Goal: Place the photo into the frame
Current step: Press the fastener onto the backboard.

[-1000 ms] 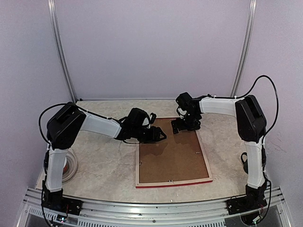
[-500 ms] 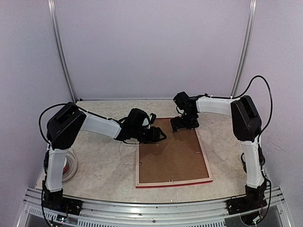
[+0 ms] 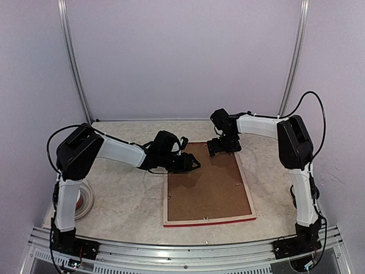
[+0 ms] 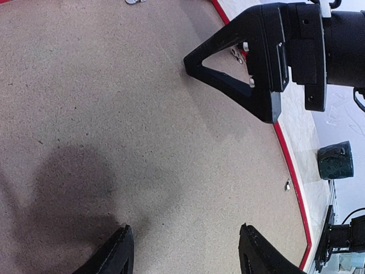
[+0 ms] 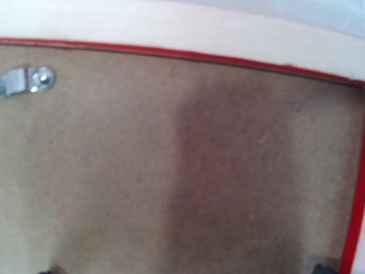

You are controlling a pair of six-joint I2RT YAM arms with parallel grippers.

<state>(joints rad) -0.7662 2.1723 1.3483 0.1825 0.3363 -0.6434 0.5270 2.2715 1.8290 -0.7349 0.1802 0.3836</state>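
**One frame, two open grippers**

Marbled tabletop and pale lilac walls made up the cell. One frame lay face down at the table's middle, its red edge toward the arm bases. One brown backing board sat inside its pale wood rails. Three small metal clips showed along the board's edges in the left wrist view.

Two grippers were over the frame. The left gripper hung at the frame's 10 o'clock corner, over the board. Its jaws stood apart with only bare board beneath the gap. The right gripper pointed down at the frame's 12 o'clock edge, just inside the far rail. Its jaws were spread wide and held nothing. One finger reached down to the board, though contact could not be told.
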